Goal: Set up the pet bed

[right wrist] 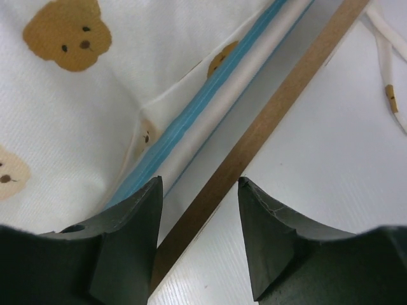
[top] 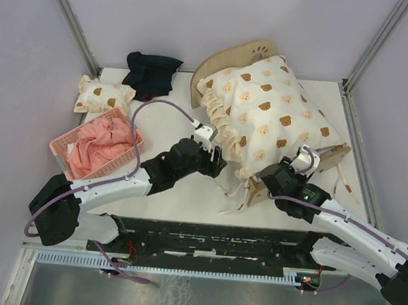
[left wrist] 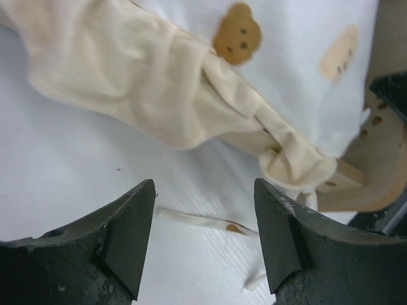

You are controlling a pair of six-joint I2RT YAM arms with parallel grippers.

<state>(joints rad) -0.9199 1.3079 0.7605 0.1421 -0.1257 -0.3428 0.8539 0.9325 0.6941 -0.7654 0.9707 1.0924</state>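
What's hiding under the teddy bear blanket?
Under the blanket is the wooden pet bed. Its arched headboard, a side rail and a blue mattress edge peek out; the rest of the mattress is covered.

A white bench (top: 170, 132) fills the middle. Behind it and on both sides stand plain pale lilac walls (top: 221, 20), joined by slanting metal posts (top: 73, 22). A scuffed black plate (top: 211, 239) lies along its near edge. The light is soft and even.

Setting: robotics lab test cell. White table (top: 179, 196) enclosed by plain pale panels (top: 236, 14) on aluminium struts (top: 73, 22). Left arm (top: 109, 187) and right arm (top: 354, 224), 2 in all, bolted to a black base plate (top: 212, 234) at the near edge; purple cable (top: 162, 102) exposed.
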